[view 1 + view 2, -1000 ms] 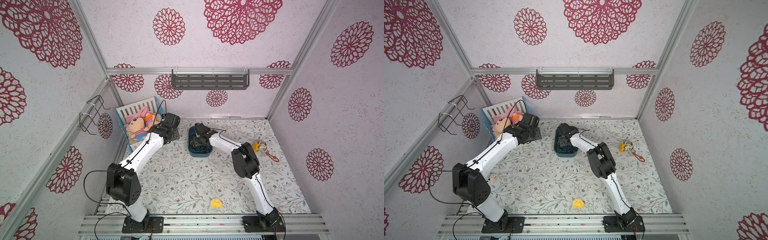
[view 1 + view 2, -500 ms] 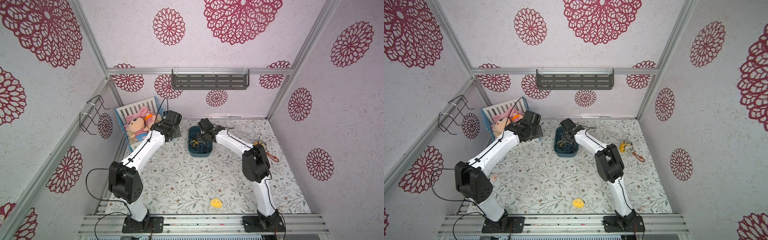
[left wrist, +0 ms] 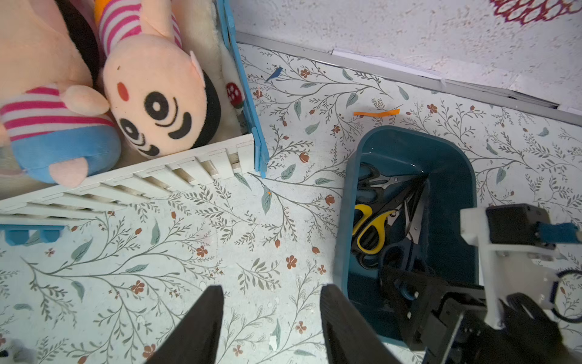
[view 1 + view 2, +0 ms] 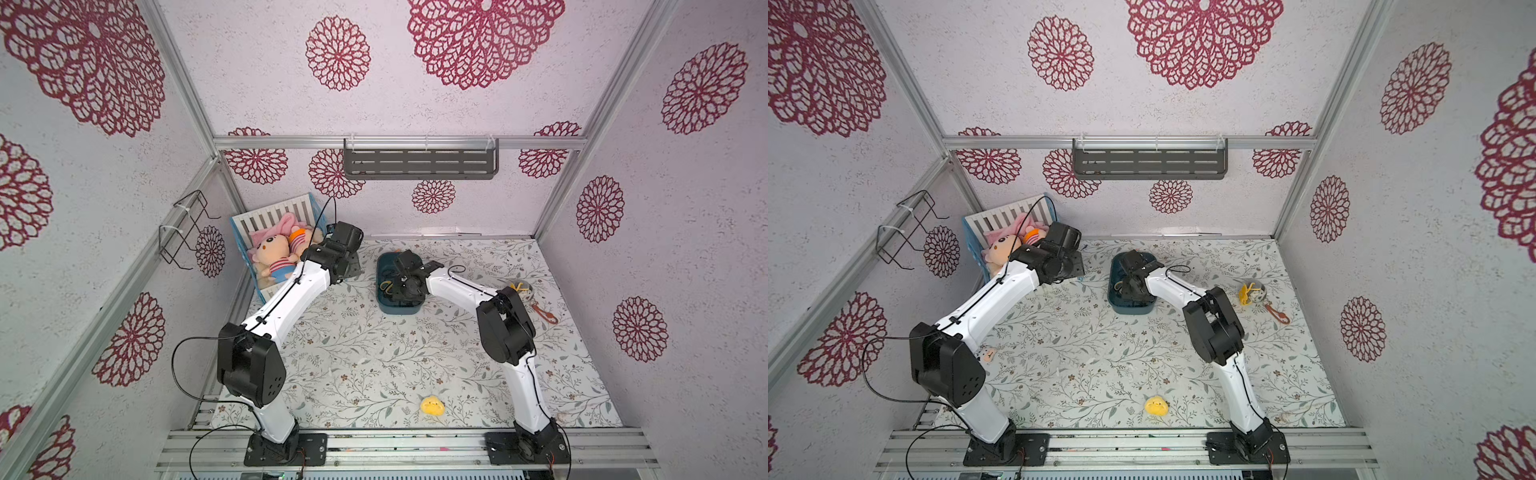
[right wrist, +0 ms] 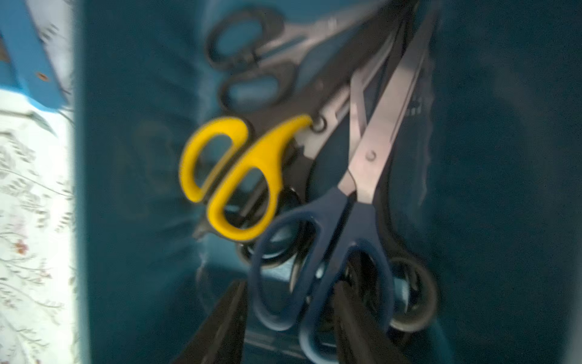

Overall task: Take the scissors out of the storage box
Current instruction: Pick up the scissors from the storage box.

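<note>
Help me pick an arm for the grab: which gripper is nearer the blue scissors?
Right. The right gripper is inside the box, jaws apart on either side of one handle loop of the blue scissors. The left gripper hangs open over the mat, outside the box's wall.

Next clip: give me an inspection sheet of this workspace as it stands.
Surface: floral-print tabletop.
Job's things: scissors piled inside teal storage box, yellow-handled pair and dark-blue-handled pair on top.
Clutter: slatted crate of plush dolls, yellow toy, orange strip.
Grippers: left gripper open above tabletop beside box; right gripper in box, jaws apart astride dark-blue handle.
Cables: black cable loops at left arm's base.
Surroundings: flower-patterned walls, grey shelf, wire rack.
</note>
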